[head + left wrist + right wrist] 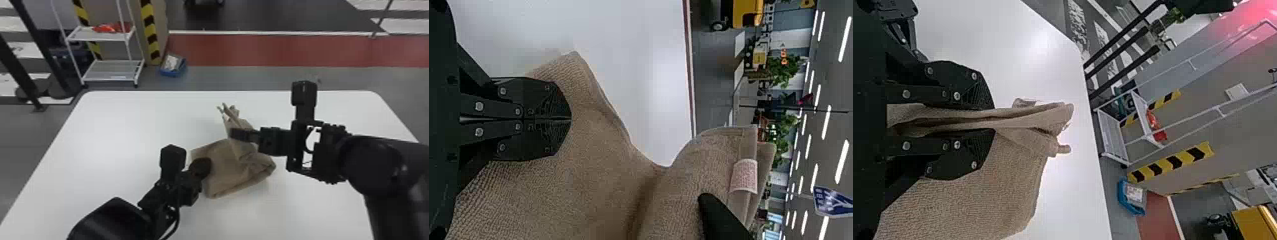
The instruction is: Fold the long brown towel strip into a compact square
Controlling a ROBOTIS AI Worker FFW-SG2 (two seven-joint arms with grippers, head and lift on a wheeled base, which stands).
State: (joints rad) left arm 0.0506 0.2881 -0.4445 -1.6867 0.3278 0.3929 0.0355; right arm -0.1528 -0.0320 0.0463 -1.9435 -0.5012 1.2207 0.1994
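The brown towel (223,159) lies folded near the middle of the table, one part lifted and bunched toward the far side. My right gripper (234,134) is at that raised part; in the right wrist view my right gripper (984,120) is shut on a gathered fold of the towel (968,200), whose end sticks out past the fingertips. My left gripper (204,166) is at the towel's left edge. In the left wrist view my left gripper (566,119) has its fingers pressed together over the towel (594,170); whether cloth is pinched between them is hidden.
The white table (111,127) extends around the towel on all sides. Beyond its far edge stand a white shelf rack (108,68) and a blue bin (173,67) on the floor. The right forearm crosses the table's right side.
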